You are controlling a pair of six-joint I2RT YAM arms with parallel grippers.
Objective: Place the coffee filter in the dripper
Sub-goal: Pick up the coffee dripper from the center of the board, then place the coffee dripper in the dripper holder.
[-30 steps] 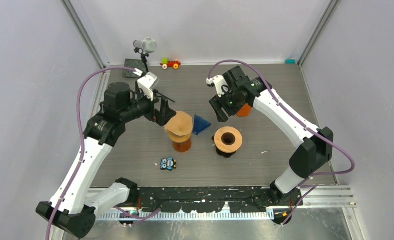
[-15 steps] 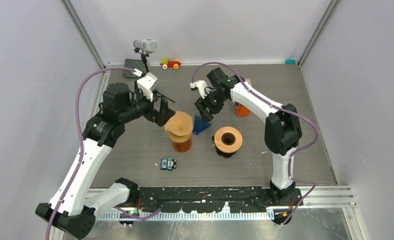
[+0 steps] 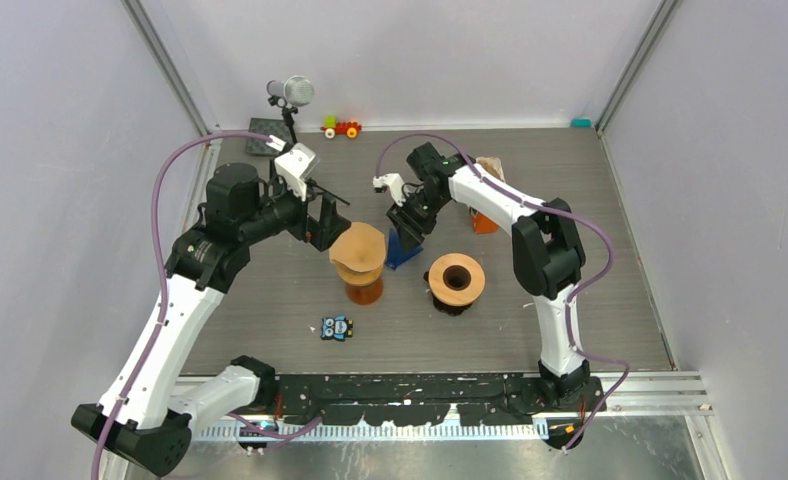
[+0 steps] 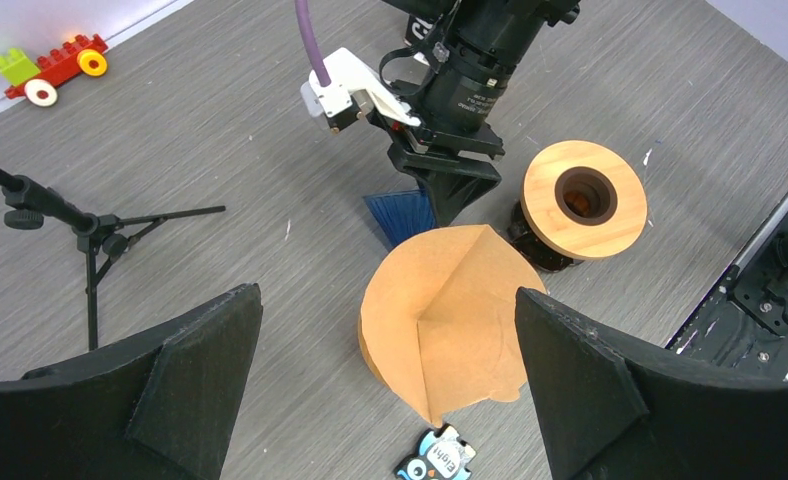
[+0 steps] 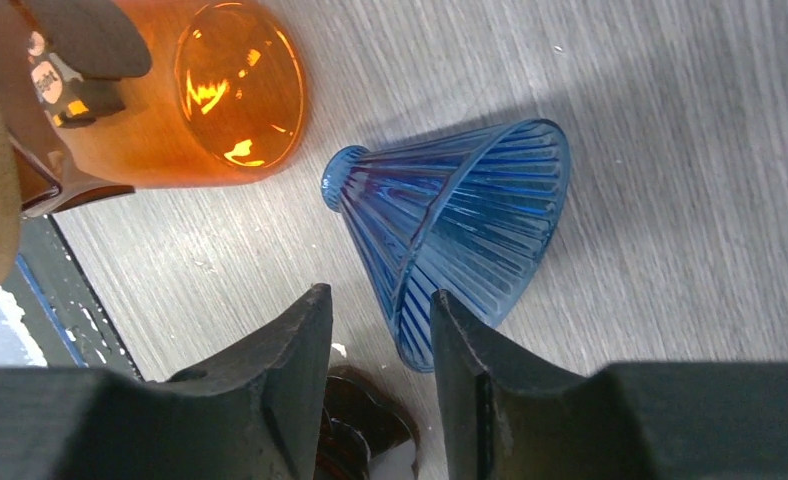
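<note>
Filter (image 4: 445, 320), light floppy paper, wants an edge pinch; left gripper (image 4: 387, 295) wide, right gripper (image 5: 382, 300) half-closed astride rim of dripper (image 5: 470, 210), filter's three o'clock.

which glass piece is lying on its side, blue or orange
The blue ribbed glass cone, lying on its side by the right gripper; the orange glass cup stands upright under the brown paper filter.

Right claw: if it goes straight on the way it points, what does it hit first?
The right claw would likely meet the blue dripper, lying on its side; its rim sits between the fingers. Past that, the table. Depth unclear.
</note>
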